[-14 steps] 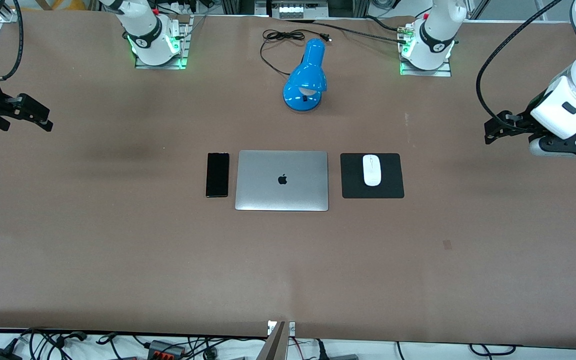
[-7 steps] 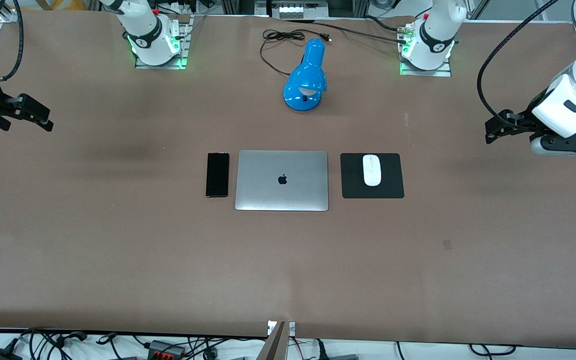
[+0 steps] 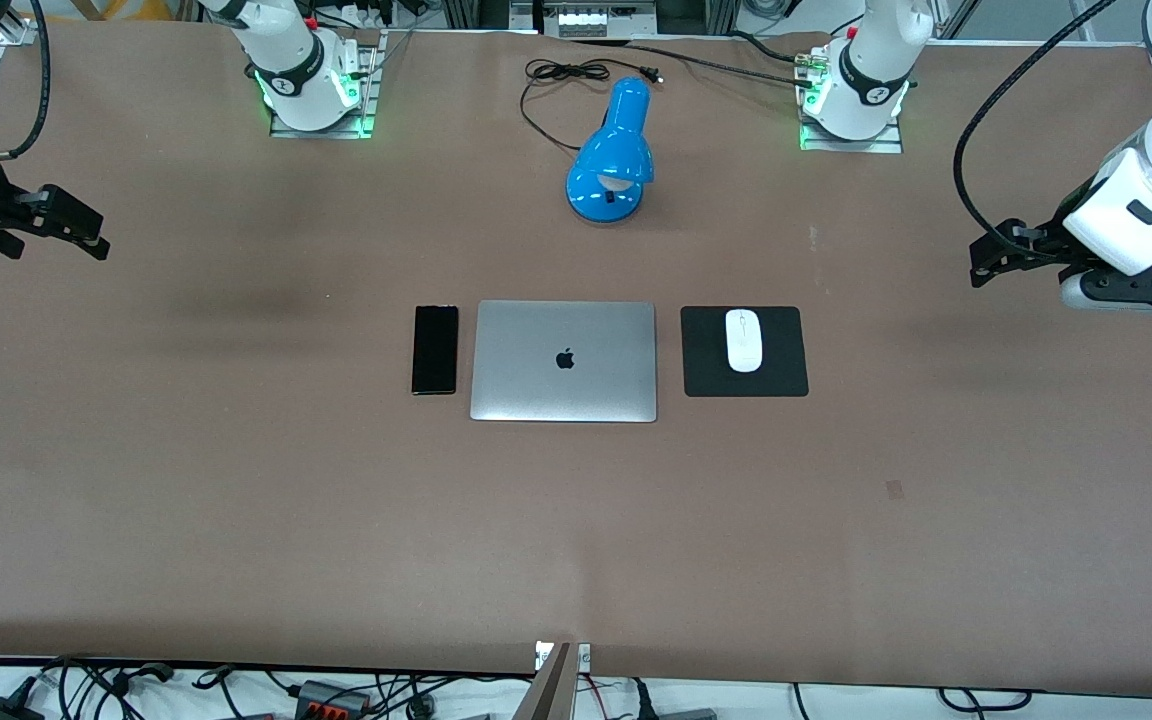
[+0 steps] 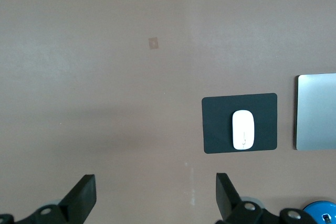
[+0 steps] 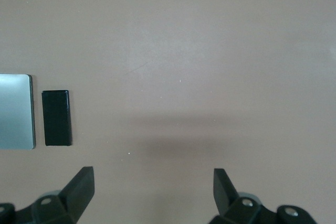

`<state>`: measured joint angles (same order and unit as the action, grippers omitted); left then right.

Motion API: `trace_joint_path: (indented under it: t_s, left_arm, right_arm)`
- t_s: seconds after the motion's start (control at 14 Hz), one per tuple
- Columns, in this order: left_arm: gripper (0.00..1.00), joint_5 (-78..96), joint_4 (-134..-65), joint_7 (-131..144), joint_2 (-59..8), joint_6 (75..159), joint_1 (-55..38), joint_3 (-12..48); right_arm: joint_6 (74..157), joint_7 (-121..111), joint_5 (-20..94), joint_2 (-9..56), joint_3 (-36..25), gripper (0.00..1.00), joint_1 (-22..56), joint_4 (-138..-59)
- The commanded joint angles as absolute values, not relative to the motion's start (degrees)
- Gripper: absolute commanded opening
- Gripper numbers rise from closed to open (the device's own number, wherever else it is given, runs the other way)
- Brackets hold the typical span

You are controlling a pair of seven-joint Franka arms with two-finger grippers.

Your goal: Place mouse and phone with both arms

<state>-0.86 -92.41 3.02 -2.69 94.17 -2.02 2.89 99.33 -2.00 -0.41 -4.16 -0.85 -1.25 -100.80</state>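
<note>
The white mouse point(image 3: 744, 340) lies on a square black mat point(image 3: 786, 375) beside the closed silver laptop point(image 3: 564, 361), toward the left arm's end; it also shows in the left wrist view point(image 4: 243, 129). The black phone point(image 3: 435, 349) lies flat beside the laptop, toward the right arm's end, and shows in the right wrist view point(image 5: 56, 117). My left gripper point(image 3: 986, 265) is open and empty, up over bare table at its end. My right gripper point(image 3: 86, 235) is open and empty, up over bare table at its end.
A blue desk lamp point(image 3: 614, 152) with a black cord point(image 3: 561, 75) stands farther from the front camera than the laptop. The two arm bases point(image 3: 311, 85) point(image 3: 854, 95) stand along the table edge farthest from that camera. Brown table surface point(image 3: 576, 530) spreads nearer the camera.
Both arms have stayed in place. The mouse, phone and laptop have not moved.
</note>
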Motion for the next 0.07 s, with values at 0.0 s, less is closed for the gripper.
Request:
trace_joint_path:
  t_s: [0.0]
  left_arm:
    - [1.00, -1.8, -91.5, 3.3, -2.5, 93.1, -2.4, 3.0]
  right_arm:
    - [98.1, -2.0, -0.7, -4.3, -0.4, 1.00, -1.6, -99.9]
